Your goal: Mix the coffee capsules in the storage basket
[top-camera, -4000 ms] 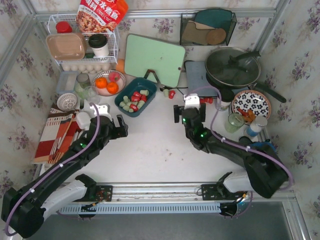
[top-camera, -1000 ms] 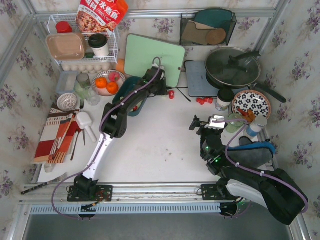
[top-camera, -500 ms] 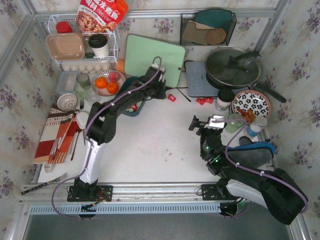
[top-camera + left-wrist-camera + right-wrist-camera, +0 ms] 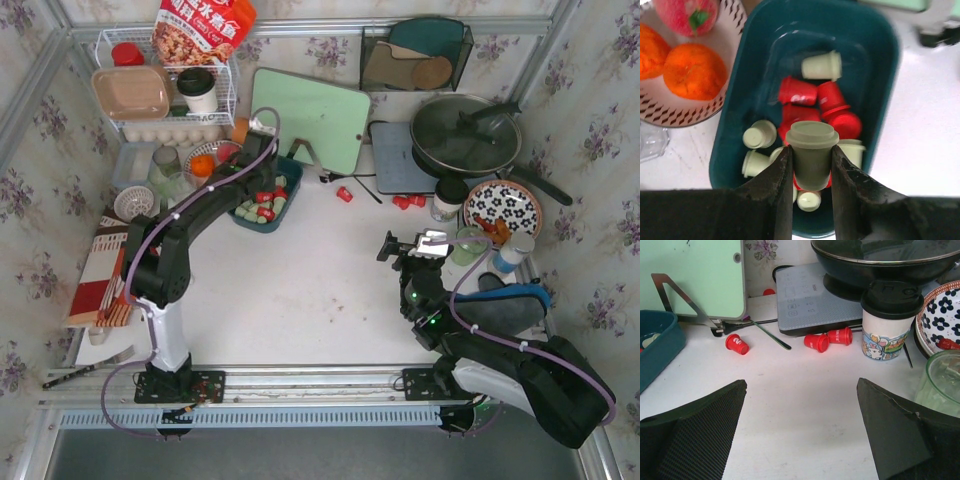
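Observation:
The storage basket [image 4: 246,222] [image 4: 890,65], dark teal, sits left of centre and holds several red and pale green coffee capsules [image 4: 802,92]. My left gripper [image 4: 262,185] [image 4: 811,155] hangs just above the basket's near half. It is shut on one pale green capsule [image 4: 811,150], which stands upright between the fingers, wide rim up. Three red capsules lie loose on the table [image 4: 343,193] [image 4: 736,344] [image 4: 816,342] [image 4: 840,335], in front of the hob. My right gripper [image 4: 395,252] [image 4: 802,390] is low over the table at the right, open and with nothing between its fingers.
A fruit plate [image 4: 715,107] with oranges [image 4: 692,70] touches the basket's left side. A green cutting board [image 4: 308,118] leans behind it. An induction hob [image 4: 815,300], a black pan [image 4: 465,135], a lidded cup [image 4: 890,322], a glass [image 4: 942,380] and a patterned plate [image 4: 503,208] crowd the right.
My left arm has swung left from beside the cutting board stand to above the basket, with the green capsule in its grip. The right arm has stayed still over the last second.

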Robot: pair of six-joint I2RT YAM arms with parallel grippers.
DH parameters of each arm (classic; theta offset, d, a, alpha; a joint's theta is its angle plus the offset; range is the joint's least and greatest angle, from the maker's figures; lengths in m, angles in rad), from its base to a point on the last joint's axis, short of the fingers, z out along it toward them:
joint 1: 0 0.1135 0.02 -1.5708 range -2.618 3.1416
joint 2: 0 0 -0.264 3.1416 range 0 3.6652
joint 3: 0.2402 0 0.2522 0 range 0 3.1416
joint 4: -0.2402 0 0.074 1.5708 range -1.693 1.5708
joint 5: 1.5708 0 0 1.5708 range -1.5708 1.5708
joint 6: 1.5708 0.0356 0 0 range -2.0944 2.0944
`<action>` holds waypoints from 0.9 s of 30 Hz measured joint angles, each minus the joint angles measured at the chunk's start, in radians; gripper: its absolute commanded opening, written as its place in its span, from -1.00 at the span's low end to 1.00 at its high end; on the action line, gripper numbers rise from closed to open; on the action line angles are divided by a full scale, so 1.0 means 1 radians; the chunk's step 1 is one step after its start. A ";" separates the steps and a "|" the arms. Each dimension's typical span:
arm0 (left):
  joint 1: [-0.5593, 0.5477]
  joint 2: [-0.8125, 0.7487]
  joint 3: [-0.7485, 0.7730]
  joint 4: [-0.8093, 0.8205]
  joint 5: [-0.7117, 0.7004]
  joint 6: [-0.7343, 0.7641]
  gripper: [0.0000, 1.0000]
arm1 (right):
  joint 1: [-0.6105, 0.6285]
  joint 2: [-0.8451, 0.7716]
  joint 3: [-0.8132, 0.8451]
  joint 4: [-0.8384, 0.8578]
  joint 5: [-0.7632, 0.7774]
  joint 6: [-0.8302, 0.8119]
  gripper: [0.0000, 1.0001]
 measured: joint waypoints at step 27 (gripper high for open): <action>0.090 -0.205 -0.278 0.039 -0.044 -0.113 0.39 | 0.000 0.039 0.037 -0.046 -0.029 0.016 1.00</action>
